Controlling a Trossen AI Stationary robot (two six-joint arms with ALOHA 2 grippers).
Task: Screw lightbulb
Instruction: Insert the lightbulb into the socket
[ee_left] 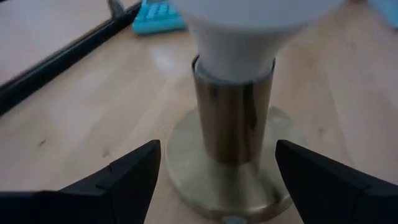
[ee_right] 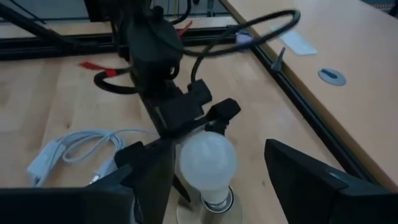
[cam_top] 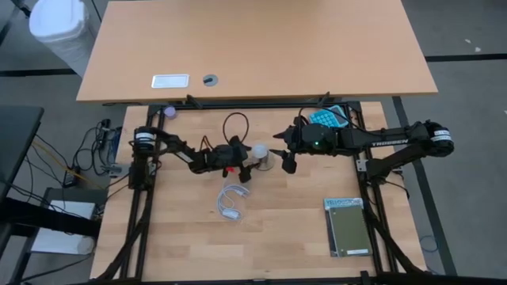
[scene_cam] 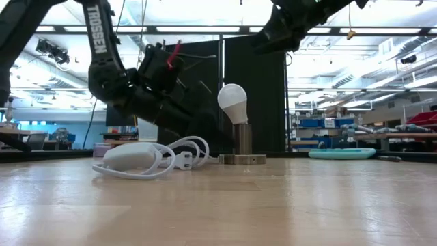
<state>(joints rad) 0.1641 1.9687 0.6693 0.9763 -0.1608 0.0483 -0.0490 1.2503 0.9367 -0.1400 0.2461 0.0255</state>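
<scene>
The white lightbulb [scene_cam: 232, 102] sits with its base in the upright brass tube of the socket [scene_cam: 242, 147] and leans a little to one side. The socket's round foot [ee_left: 230, 186] rests on the table's middle. My left gripper [ee_left: 217, 149] is low at the socket, open, one finger on each side of the tube with gaps between. My right gripper [ee_right: 217, 158] is open above the bulb [ee_right: 207, 158] and well clear of it in the low view [scene_cam: 287, 27].
A coiled white cable [cam_top: 231, 199] lies just nearer than the socket. A teal calculator [cam_top: 327, 117] lies at the far right and a grey-green booklet [cam_top: 347, 226] at the near right. A black cable loop [cam_top: 235, 123] sticks out from my left arm's wrist, and a second table [cam_top: 253, 47] stands beyond.
</scene>
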